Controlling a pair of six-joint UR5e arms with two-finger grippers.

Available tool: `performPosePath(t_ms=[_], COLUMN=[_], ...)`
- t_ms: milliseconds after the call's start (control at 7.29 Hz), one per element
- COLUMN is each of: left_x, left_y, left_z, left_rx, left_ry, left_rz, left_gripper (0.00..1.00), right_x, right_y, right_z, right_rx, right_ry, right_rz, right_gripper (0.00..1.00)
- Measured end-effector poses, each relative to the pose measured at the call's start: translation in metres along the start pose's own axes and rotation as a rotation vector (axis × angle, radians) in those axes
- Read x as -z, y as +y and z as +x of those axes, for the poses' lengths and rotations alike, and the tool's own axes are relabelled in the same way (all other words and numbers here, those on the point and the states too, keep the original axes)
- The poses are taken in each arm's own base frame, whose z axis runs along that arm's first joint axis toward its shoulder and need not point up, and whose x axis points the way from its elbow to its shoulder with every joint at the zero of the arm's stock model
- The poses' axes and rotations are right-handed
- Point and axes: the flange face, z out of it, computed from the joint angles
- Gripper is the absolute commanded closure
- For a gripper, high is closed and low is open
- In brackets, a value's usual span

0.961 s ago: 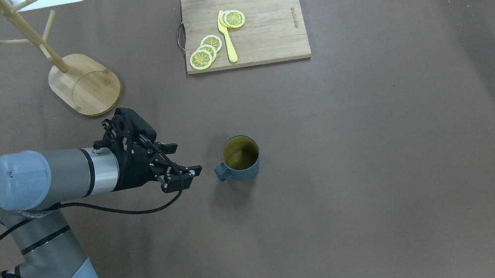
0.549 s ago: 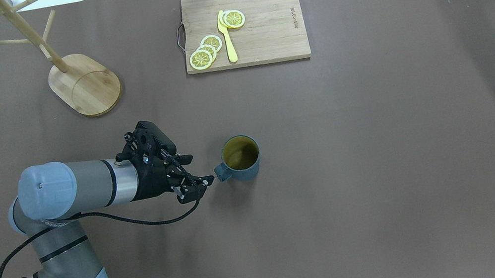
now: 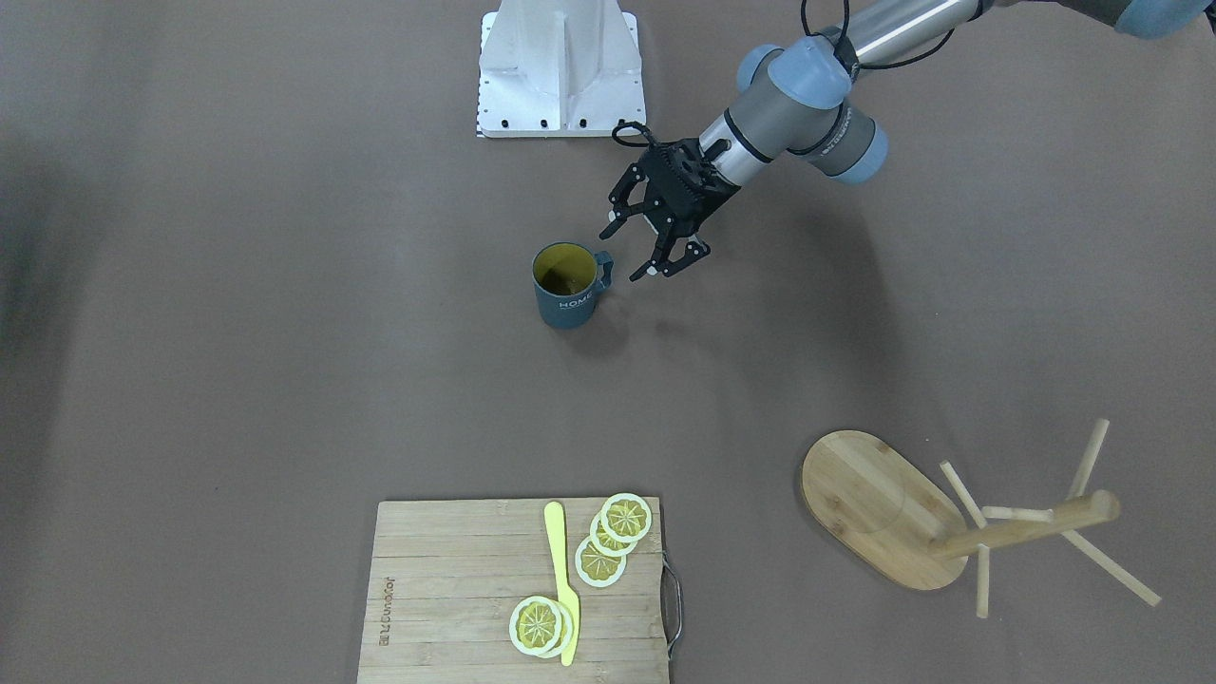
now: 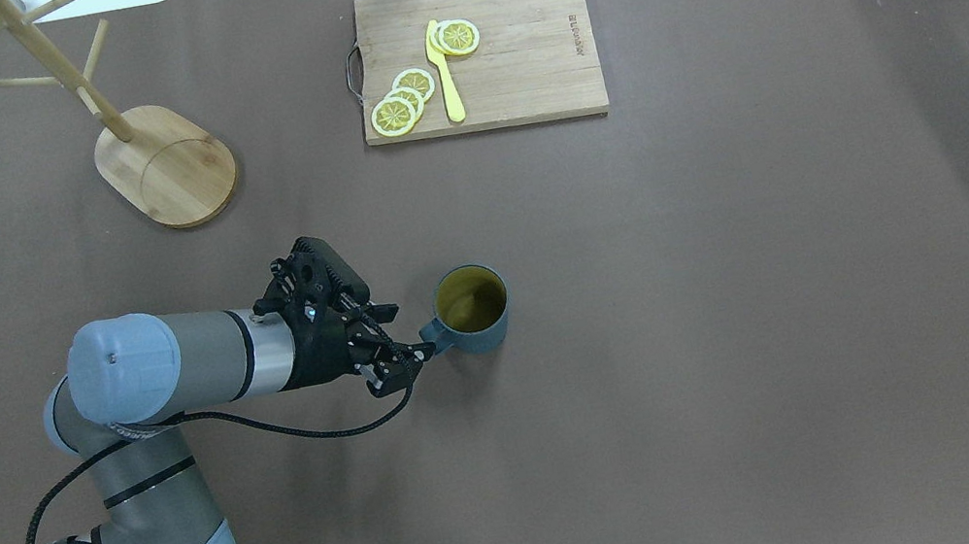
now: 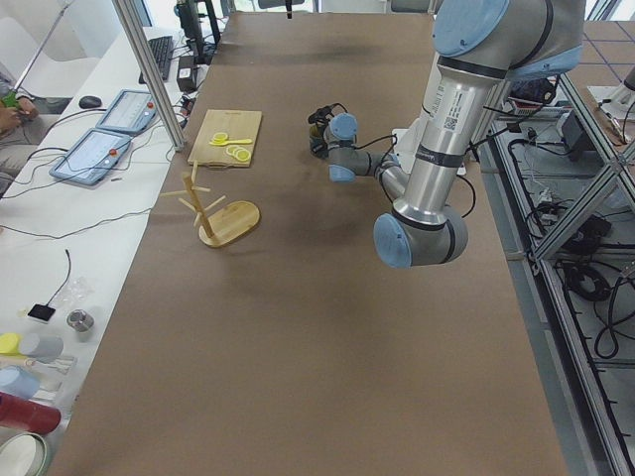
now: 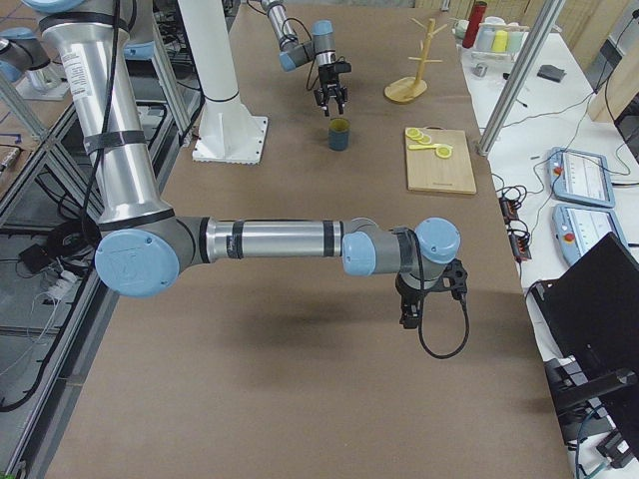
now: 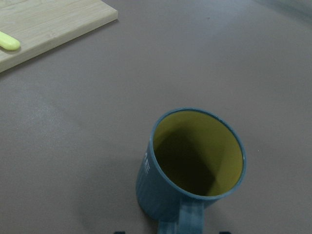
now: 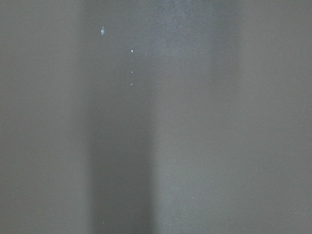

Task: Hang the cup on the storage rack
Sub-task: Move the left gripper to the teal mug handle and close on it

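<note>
While the overhead view is giving you the yellow inside of the cup [image 4: 471,312], the front-facing view is showing its white "HOME" lettering turned toward the operators' side; the left wrist view is catching just the final "E". The cup is standing upright mid-table on the brown table [image 4: 748,316], well apart from the storage rack [image 4: 167,168], with its handle pointing at the left gripper [image 4: 405,336]. That claw is hovering with its fingers spread, one tip to each side of the handle's end. The wrist view is showing the handle centred between two dark tips at its bottom edge, nothing clamped. The right gripper [image 6: 411,317] is appearing only in the exterior side views, hanging over bare table far from the cup, so you cannot tell whether it is spread or closed; its wrist camera is seeing plain brown surface. The cutting board [image 4: 508,61] is lying near the far edge, carrying lemon slices [image 4: 402,101] and a yellow knife [image 4: 444,72]; its burned-in mark is too small to read. The side views are showing white benches with tablets [image 5: 99,149].
</note>
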Motion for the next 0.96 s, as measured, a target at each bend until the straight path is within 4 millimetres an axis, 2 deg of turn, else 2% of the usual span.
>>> performPosePath(t_ms=[412, 824, 961], left_x=[-0.016, -0.02, -0.022], left_y=[0.001, 0.006, 0.01], left_z=[0.002, -0.001, -0.002], left_rx=[-0.001, -0.014, -0.018], left_ry=[0.004, 0.035, 0.034], left_rz=[-0.011, 0.048, 0.077], left_gripper=[0.3, 0.3, 0.33], right_x=[0.0, 0.001, 0.001], right_y=[0.0, 0.0, 0.001], right_z=[0.0, -0.001, -0.002], right_rx=[-0.001, 0.001, 0.001], right_ry=[-0.001, -0.005, -0.007], right_rz=[-0.001, 0.001, 0.001], right_gripper=[0.0, 0.0, 0.0])
